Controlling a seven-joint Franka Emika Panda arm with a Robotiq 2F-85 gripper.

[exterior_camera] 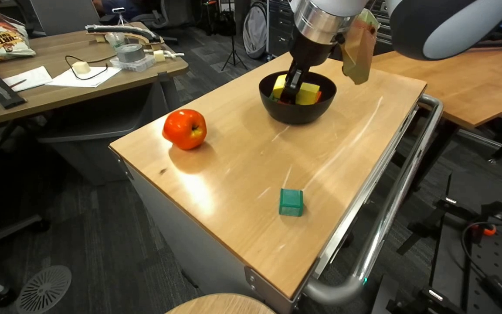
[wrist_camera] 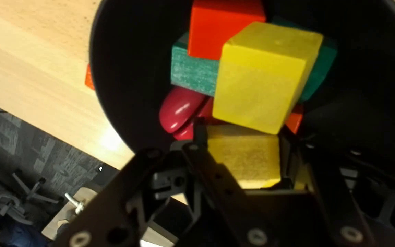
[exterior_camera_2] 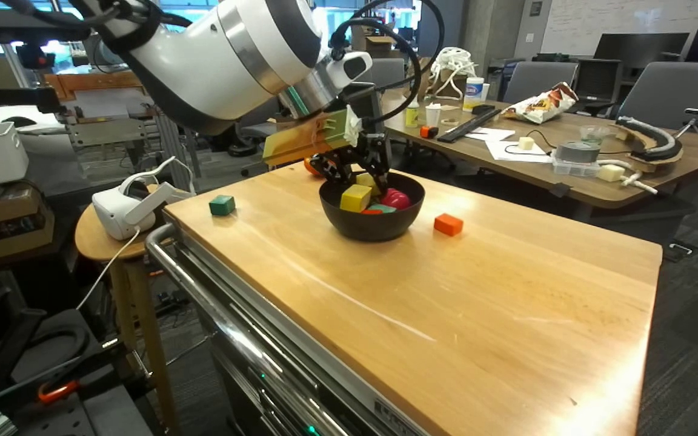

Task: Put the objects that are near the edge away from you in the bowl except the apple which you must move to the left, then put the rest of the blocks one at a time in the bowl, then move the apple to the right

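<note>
Inside the black bowl (exterior_camera: 296, 114), my gripper (wrist_camera: 242, 151) is shut on a yellow block (wrist_camera: 243, 161), one finger against each side. Another yellow block (wrist_camera: 257, 79) rests on the pile just beyond it. Beneath and around lie a red-orange block (wrist_camera: 218, 31), green blocks (wrist_camera: 194, 72) and the dark red toy fruit (wrist_camera: 179, 109), partly covered. The apple (exterior_camera: 185, 129) sits near a table corner, mostly hidden behind the arm in an exterior view. A green block (exterior_camera_2: 222, 205) stands alone on the table. Close beside the bowl lies a red-orange block (exterior_camera_2: 448, 224).
A metal handle rail (exterior_camera: 401, 192) runs along one table side. A white headset (exterior_camera_2: 125, 209) sits on a stool beside the table. Another desk (exterior_camera_2: 506, 139) holds a snack bag, tape and papers. A translucent panel (exterior_camera_2: 306, 138) is fixed near the wrist.
</note>
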